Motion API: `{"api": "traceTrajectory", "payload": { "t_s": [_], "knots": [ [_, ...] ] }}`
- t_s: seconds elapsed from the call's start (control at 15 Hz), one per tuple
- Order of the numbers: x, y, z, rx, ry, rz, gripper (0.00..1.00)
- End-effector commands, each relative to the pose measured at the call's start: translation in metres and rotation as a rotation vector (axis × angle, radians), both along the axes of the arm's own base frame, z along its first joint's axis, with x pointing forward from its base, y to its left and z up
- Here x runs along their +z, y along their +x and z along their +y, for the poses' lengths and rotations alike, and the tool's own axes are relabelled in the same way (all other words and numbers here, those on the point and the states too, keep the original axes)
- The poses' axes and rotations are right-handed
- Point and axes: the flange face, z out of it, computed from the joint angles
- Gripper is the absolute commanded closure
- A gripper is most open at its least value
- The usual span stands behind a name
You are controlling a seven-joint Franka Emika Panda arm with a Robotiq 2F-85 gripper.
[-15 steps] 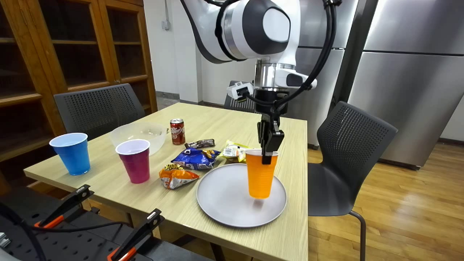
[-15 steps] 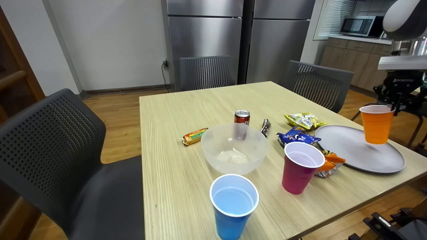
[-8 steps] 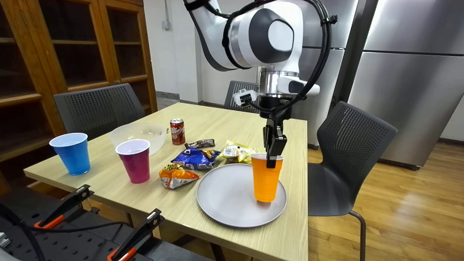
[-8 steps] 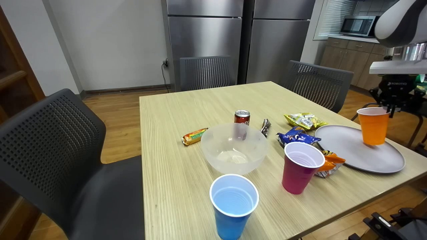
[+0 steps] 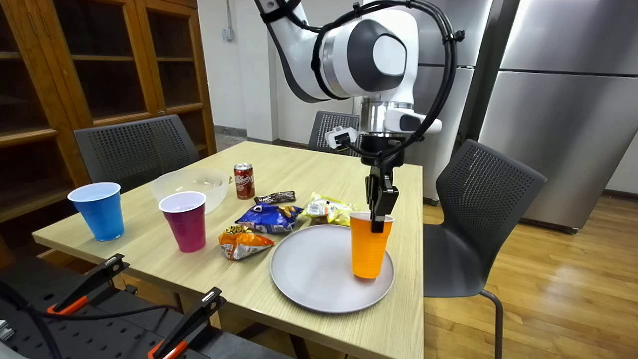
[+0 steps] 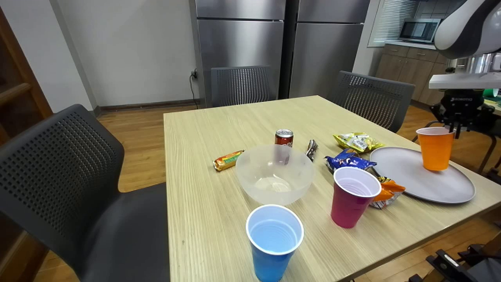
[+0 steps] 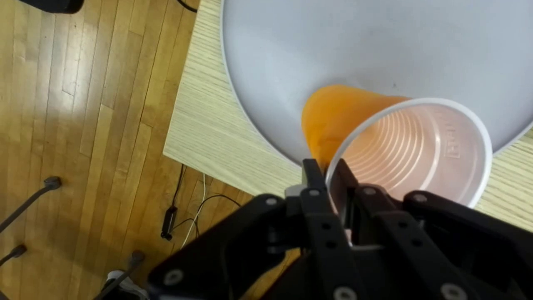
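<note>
Pinching the orange cup (image 5: 368, 250) at its rim, I had my jaws clenched on its thin wall, one side inside the cup and the other outside. The cup was nearly upright over the gray plate (image 5: 314, 274), toward the edge; I could not tell whether its base touched the plate or hung just above it. Just beside the plate, on the tabletop (image 5: 309, 167), lay an orange snack bag (image 5: 245, 244), a blue snack bag (image 5: 264, 219) and a yellow snack bag (image 5: 326, 208). Near the blue snack bag lay a dark wrapped bar (image 5: 275, 197), with a red can (image 5: 244, 182) close by. Well apart from my jaws stood a magenta cup (image 5: 189, 229), a blue cup (image 5: 102, 215) and a translucent bowl (image 6: 250, 178); in an exterior view, an orange-wrapped bar (image 6: 227, 160) lay just beside the bowl.
</note>
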Motion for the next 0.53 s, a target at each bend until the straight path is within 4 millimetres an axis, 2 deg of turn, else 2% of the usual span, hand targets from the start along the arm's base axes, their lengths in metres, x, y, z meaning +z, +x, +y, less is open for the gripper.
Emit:
{"api": "traceTrajectory", "payload": {
  "t_s": [0.0,0.47],
  "knots": [
    [0.0015,0.0075,-0.0023,-0.016,-0.007,0.010,0.55],
    [0.0027,0.0050,-0.0047,-0.017,-0.014,0.016,0.04]
  ]
}}
